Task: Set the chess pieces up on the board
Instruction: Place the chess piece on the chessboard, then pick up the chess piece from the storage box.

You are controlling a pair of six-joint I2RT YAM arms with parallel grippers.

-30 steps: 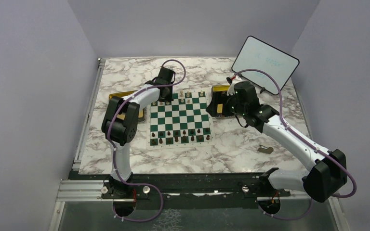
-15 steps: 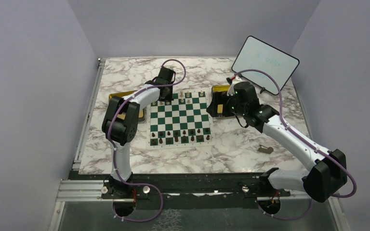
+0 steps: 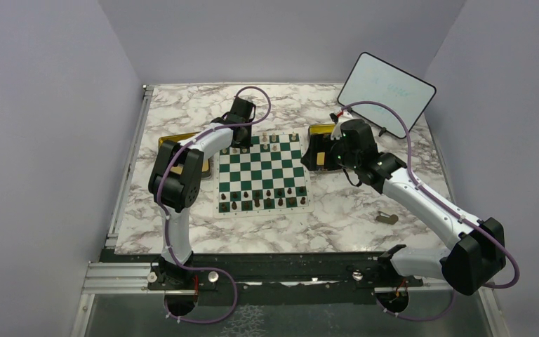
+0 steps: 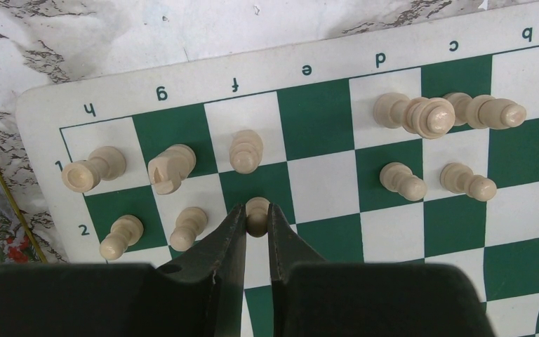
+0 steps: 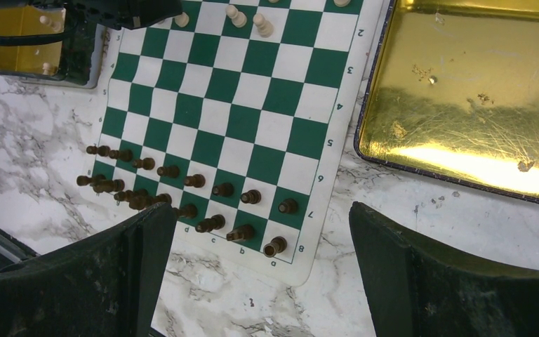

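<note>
Nothing to separate this from half a second ago. In the overhead view both arms sit where they were, the left at the board's far left corner, the right by its far right edge.

The left gripper [image 4: 256, 214] has its fingers drawn in tight, pinching a cream pawn [image 4: 257, 208] that stands upright on the green f2 square of the board [image 4: 323, 186]. Just left of those fingers are two more pawns [image 4: 188, 226]. Ahead of the tips is a row of three cream pieces [image 4: 170, 168] on h1, g1 and f1. Off to the right are two taller pieces [image 4: 428, 114] side by side, with two pawns nearer the gripper.

The right gripper [image 5: 262, 214] is spread wide with nothing between its fingers. The dark pieces [image 5: 182, 189] are lined up in two rows just ahead of it and to its left.

Now the containers. The gold tray [image 5: 463, 105] lies ahead and right of the right gripper, just beside the board's edge, its floor showing scuffs and a few specks. The second tray [image 5: 14, 38] sits far ahead-left, past the board and partly behind the left arm, with two small cream pieces [image 5: 44, 21] inside.
</note>
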